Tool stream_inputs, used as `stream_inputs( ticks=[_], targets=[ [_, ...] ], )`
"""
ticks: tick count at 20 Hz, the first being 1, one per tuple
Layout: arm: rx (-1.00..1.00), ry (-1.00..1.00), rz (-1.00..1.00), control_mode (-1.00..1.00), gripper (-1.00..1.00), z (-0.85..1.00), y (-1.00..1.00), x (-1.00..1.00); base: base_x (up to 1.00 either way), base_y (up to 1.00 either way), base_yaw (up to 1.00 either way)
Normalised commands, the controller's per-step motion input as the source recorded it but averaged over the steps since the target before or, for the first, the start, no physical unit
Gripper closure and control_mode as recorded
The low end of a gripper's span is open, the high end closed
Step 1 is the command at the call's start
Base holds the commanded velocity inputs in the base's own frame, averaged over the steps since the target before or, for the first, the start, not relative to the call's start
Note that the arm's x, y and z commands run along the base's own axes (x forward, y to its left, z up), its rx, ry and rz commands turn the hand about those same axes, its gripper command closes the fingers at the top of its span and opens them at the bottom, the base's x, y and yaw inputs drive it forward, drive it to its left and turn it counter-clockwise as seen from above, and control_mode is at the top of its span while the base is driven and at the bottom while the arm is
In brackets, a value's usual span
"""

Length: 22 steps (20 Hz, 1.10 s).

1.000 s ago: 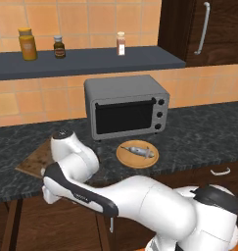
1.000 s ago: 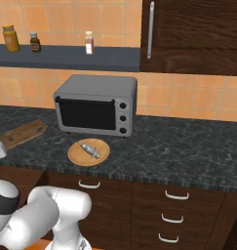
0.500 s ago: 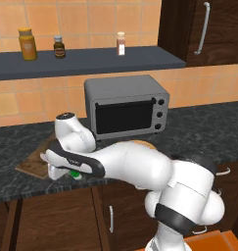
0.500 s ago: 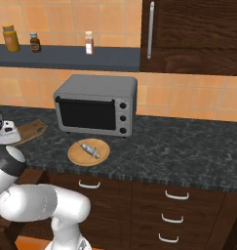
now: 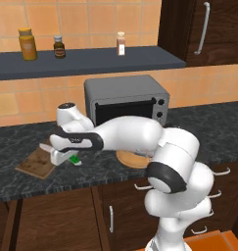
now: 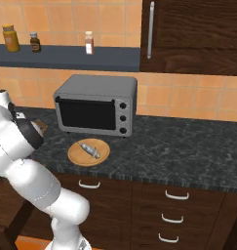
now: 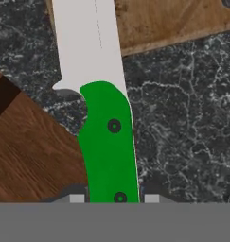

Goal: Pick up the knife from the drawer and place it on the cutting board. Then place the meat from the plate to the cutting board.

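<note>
My gripper [image 7: 114, 198] is shut on the knife's green handle [image 7: 109, 146]. The silver-white blade [image 7: 88, 42] reaches out over the edge of the speckled cutting board [image 7: 173, 19]. From the left base view the gripper [image 5: 65, 158] hangs just above the counter, at the right edge of the cutting board [image 5: 36, 163], with the green handle [image 5: 75, 160] showing. The meat [image 6: 89, 149] lies on the round tan plate [image 6: 77, 157], in front of the oven. Brown wood [image 7: 26, 156] past the counter's edge may be the drawer; I cannot tell.
A grey toaster oven [image 5: 125, 100] stands at the back of the dark stone counter [image 6: 178, 151]. Three bottles stand on the shelf [image 5: 91, 59] above. My own arm [image 5: 130, 137] spans the counter and covers most of the plate in the left base view.
The arm has risen from below the counter's edge, lifting the knife by the cutting board. Plate and meat have not moved.
</note>
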Motion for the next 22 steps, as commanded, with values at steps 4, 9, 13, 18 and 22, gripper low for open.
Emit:
stream_inputs(
  ticks=[4,9,13,18,22],
  targets=[
    [0.0,-0.08,0.09,-1.0,1.0,-0.04,0.05,0.52,0.0,0.0,0.0],
    [0.0,-0.12,0.11,-1.0,1.0,-0.09,0.19,0.3,0.0,0.0,0.0],
    [0.0,-0.03,0.08,-1.0,1.0,0.0,0.25,0.17,0.0,0.0,0.0],
    [0.0,0.03,0.02,-1.0,1.0,-0.19,0.01,0.32,0.0,0.0,0.0],
    [0.0,0.0,0.01,-1.0,1.0,-0.39,0.0,0.37,0.0,0.0,0.0]
  ],
)
